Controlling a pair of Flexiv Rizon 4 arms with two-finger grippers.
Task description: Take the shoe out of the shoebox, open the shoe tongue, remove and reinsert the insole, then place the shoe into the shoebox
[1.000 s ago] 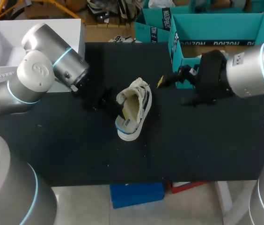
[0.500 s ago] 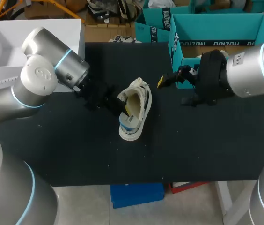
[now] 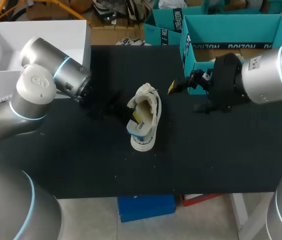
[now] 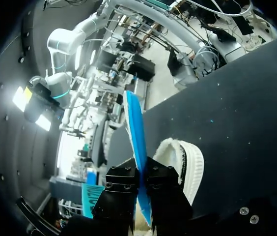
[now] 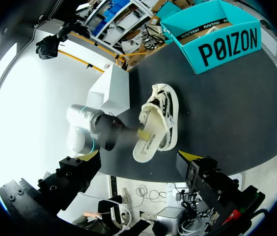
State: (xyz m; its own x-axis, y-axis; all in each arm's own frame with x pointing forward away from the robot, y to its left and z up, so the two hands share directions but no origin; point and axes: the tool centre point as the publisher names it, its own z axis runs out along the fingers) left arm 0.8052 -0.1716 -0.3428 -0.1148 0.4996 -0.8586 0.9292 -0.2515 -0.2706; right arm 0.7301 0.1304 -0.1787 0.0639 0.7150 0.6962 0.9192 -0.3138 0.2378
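Your left tool (image 4: 142, 189) was clamped on the insole (image 4: 132, 118) at the shoe (image 3: 143, 117). Your right tool (image 5: 139, 158), near the shoe, stood with its fingers apart.

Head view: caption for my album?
Left jaws grip the insole of a white shoe; right arm hovers by the teal shoebox.
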